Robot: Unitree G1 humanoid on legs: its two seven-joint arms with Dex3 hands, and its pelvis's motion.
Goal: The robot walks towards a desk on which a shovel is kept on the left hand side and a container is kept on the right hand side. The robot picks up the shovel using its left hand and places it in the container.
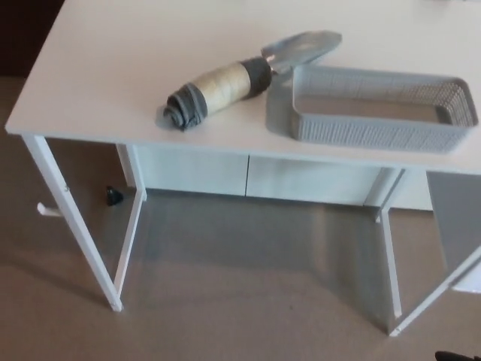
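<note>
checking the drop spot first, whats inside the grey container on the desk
Nothing shows inside the grey container: its visible floor is bare. Its near wall hides a strip of the floor along the front. The shovel lies outside it on the desk, blade tip by the back left corner.
</note>
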